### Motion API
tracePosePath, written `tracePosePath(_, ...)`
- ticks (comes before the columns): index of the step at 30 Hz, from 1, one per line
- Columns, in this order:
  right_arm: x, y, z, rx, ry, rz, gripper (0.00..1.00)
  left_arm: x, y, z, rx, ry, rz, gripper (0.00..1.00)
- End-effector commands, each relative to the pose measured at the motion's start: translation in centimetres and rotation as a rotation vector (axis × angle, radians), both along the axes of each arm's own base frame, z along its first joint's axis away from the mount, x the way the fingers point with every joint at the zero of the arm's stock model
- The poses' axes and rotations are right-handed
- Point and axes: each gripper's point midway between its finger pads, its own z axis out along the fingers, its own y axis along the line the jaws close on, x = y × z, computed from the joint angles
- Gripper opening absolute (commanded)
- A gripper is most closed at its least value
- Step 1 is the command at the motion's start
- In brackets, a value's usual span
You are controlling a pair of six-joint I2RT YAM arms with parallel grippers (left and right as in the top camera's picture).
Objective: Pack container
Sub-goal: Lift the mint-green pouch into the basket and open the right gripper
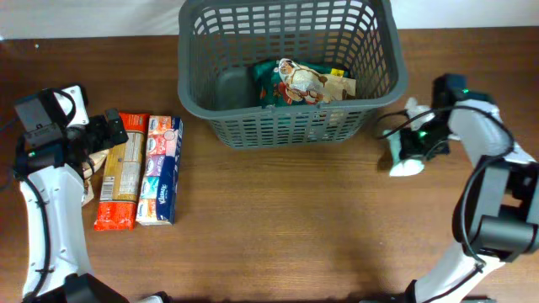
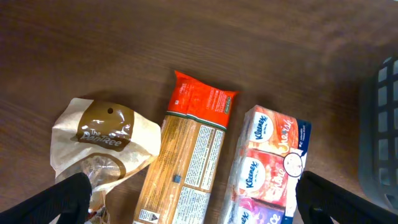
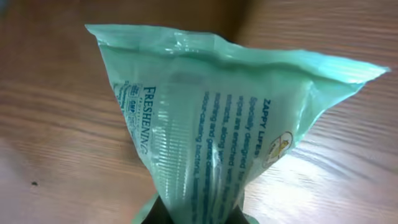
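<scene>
Overhead, one large dark grey plastic slotted basket [image 1: 189,93] stands at the far middle of the brown wooden table [image 1: 278,219], holding one green packet and one cream-and-brown printed packet. Three things lie at left: one brown paper bag [image 2: 102,143], one long orange-red packet [image 2: 189,162] and one Kleenex tissue pack [image 2: 267,162]. The left gripper [image 1: 108,133] gapes wide over them, empty. Right of the basket, the right gripper [image 1: 413,145] pinches one pale green plastic wipes packet [image 3: 217,124]. A white strip [image 1: 84,17] borders the table's far edge.

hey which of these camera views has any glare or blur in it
Right wrist: the green wipes packet fills the frame, its lower end soft, with white glare on the table beside it. Left wrist: the Kleenex pack reads sharp, the dark fingertips are blurred. Overhead: evenly lit, sharp except for blur at the right gripper and its packet.
</scene>
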Motion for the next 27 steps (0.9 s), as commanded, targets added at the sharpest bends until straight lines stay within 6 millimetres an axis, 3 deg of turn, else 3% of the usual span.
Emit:
tracePosePath(1, 2.6, -3.3, 7.7, 0.0, -0.191, -0.169, 0.03, 0.3, 0.4, 0.7, 0.008, -0.014, 0.009, 0.99)
tracePosePath(2, 3.0, -4.1, 11.3, 0.031, -0.27, -0.203, 0.04, 0.3, 0.4, 0.7, 0.008, -0.014, 0.009, 0.99)
tracePosePath(4, 3.5, -4.3, 15.2, 0.071, -0.361, -0.219, 0.03, 0.3, 0.4, 0.7, 0.008, -0.014, 0.009, 0.99)
tracePosePath(5, 3.6, -4.1, 17.7, 0.092, -0.42, -0.213, 0.04, 0.3, 0.4, 0.7, 0.008, -0.014, 0.009, 0.99)
tracePosePath(6, 3.7, -3.4, 21.8, 0.115, -0.518, -0.191, 0.04, 0.3, 0.4, 0.7, 0.008, -0.013, 0.009, 0.99)
tracePosePath(7, 3.6, -2.5, 24.6, 0.126, -0.583, -0.164, 0.04, 0.3, 0.4, 0.7, 0.008, -0.013, 0.009, 0.99)
tracePosePath(8, 3.5, -1.9, 26.1, 0.131, -0.622, -0.145, 0.04, 0.3, 0.4, 0.7, 0.008, -0.013, 0.009, 0.99)
tracePosePath(11, 2.8, 1.7, 32.0, 0.152, -0.776, -0.036, 0.04, 0.3, 0.4, 0.7, 0.008, -0.014, 0.009, 0.99)
tracePosePath(15, 1.6, 8.3, 37.5, 0.133, -0.965, 0.247, 0.04, 0.3, 0.4, 0.7, 0.008, -0.014, 0.009, 0.99)
tracePosePath(18, 2.2, 13.1, 38.9, 0.063, -1.064, 0.454, 0.04, 0.3, 0.4, 0.7, 0.008, -0.013, 0.009, 0.99)
tracePosePath(22, 4.8, 16.9, 37.5, 0.064, -1.071, 0.525, 0.04, 0.3, 0.4, 0.7, 0.008, -0.013, 0.009, 0.99)
tracePosePath(23, 5.7, 17.7, 36.9, 0.07, -1.068, 0.538, 0.04, 0.3, 0.4, 0.7, 0.008, -0.014, 0.009, 0.99)
tracePosePath(24, 7.8, 18.8, 35.2, 0.074, -1.052, 0.542, 0.03, 0.3, 0.4, 0.7, 0.008, -0.014, 0.009, 0.99)
tracePosePath(27, 11.2, 19.5, 31.6, 0.108, -0.984, 0.46, 0.04, 0.3, 0.4, 0.7, 0.008, -0.014, 0.009, 0.99)
